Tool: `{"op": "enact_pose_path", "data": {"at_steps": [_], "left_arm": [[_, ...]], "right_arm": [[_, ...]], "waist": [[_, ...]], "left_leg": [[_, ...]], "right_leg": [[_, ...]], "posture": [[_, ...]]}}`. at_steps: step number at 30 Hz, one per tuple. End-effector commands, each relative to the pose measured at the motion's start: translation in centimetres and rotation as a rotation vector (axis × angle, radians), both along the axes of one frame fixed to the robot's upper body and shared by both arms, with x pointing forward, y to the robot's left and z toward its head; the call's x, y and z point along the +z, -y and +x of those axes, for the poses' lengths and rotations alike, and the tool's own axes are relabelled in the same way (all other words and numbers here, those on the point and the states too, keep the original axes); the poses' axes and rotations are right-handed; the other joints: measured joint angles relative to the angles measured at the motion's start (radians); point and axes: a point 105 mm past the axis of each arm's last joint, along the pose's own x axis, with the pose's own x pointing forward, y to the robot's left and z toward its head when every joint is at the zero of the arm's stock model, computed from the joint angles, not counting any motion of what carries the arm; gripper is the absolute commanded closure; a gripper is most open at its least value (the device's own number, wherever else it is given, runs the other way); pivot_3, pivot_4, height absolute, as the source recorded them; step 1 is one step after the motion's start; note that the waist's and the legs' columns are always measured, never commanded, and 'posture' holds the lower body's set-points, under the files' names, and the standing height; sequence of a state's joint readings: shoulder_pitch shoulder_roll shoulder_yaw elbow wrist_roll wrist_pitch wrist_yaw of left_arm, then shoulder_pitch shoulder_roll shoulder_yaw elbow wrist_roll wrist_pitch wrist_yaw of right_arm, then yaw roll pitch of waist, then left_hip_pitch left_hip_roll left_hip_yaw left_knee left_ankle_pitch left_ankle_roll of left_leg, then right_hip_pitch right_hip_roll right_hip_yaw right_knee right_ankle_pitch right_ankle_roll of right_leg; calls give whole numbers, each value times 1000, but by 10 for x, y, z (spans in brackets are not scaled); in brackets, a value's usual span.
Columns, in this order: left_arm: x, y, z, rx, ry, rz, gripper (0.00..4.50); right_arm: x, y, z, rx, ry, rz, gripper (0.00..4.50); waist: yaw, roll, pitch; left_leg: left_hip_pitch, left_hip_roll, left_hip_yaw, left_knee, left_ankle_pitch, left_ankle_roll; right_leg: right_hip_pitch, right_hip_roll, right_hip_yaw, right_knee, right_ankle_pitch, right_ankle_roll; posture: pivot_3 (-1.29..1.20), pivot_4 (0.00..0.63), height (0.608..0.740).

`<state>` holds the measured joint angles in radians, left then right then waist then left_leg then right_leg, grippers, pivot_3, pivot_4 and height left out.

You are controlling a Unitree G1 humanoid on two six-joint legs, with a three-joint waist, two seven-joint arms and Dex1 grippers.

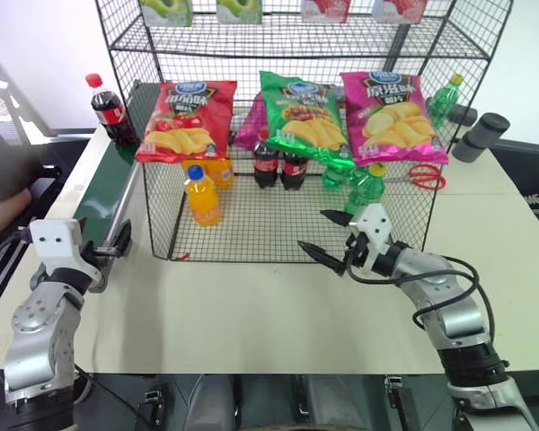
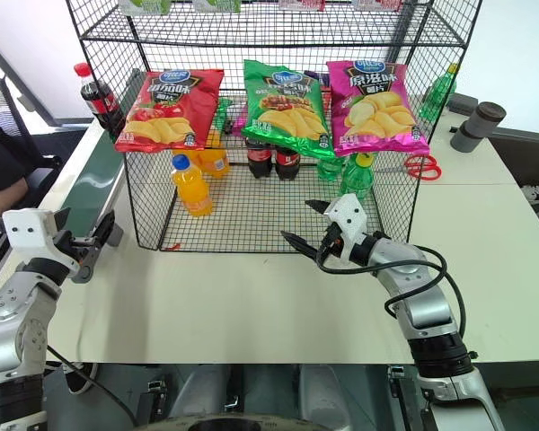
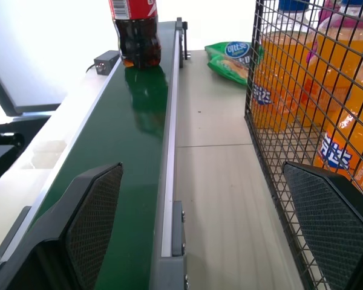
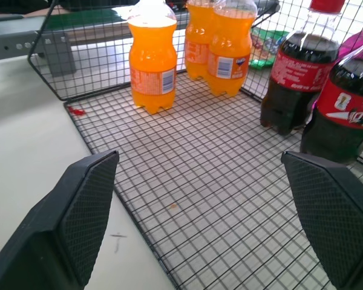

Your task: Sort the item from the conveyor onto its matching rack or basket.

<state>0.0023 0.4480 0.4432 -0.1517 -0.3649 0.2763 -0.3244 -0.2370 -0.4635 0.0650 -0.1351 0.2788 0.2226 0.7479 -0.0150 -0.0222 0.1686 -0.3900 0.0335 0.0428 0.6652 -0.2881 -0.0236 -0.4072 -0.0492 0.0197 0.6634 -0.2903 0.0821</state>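
Both grippers released; run left gripper (image 1: 117,249) up the dark green belt (image 3: 133,133), grip the red-capped cola bottle (image 1: 110,109) mid-body.

Likely a mock shop in a lab, wire rack (image 1: 296,135) of crisp bags (image 1: 187,121), conveyor (image 1: 103,193) alongside

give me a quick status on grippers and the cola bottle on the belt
Left gripper open, empty, by near end of conveyor. Right gripper open, empty, at basket front. Cola bottle upright at far end of belt, untouched. Belt between clear.
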Motion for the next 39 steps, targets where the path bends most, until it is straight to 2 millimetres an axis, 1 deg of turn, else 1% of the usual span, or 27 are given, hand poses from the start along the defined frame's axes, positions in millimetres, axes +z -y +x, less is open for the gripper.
{"op": "enact_pose_path", "data": {"at_steps": [1,5,8,12,16,22,27,30,34,39], "left_arm": [[9,-1,2,3,36,27,0],[8,0,3,4,39,27,0],[8,-2,3,16,44,28,0],[9,-4,5,29,51,29,0],[10,-6,5,42,61,31,0],[9,-11,6,69,64,28,0],[11,-15,6,100,73,36,0],[15,-22,4,137,91,39,0],[24,-36,0,205,138,10,0],[25,-45,-2,260,142,-5,0]], "right_arm": [[24,-5,1,-7,113,42,29],[21,-7,0,13,102,36,29],[18,-12,-8,104,33,75,29],[20,-16,-12,137,14,97,29],[18,-24,-21,187,-8,104,29],[14,-34,-27,205,-23,110,29],[13,-35,-25,204,-21,106,29],[13,-35,-24,201,-15,104,29],[14,-37,-23,205,-8,103,29],[14,-41,-22,209,-2,100,29]], "waist": [[0,0,0],[0,0,0],[0,0,0],[0,0,0],[0,0,0],[0,0,0],[0,0,0],[0,0,0],[-1,0,0],[0,0,0]], "left_leg": [[0,0,0,0,0,0],[0,0,0,0,0,0],[0,0,0,0,0,0],[0,0,0,0,0,0],[0,0,0,0,0,0],[0,0,0,0,0,0],[0,0,0,0,0,0],[0,0,0,0,0,0],[0,0,0,0,0,0],[0,0,0,0,0,0]], "right_leg": [[0,0,0,0,0,0],[0,0,0,0,0,0],[0,0,0,0,0,0],[0,0,0,0,0,0],[0,0,0,0,0,0],[0,0,0,0,0,0],[0,0,0,0,0,0],[0,0,0,0,0,0],[0,0,0,0,0,0],[0,-1,-1,0,0,0]], "posture": [[0,150,734],[0,150,734],[0,150,734],[0,150,734],[0,150,734],[0,150,734],[0,150,734],[0,150,734],[0,150,734],[0,150,734]]}}
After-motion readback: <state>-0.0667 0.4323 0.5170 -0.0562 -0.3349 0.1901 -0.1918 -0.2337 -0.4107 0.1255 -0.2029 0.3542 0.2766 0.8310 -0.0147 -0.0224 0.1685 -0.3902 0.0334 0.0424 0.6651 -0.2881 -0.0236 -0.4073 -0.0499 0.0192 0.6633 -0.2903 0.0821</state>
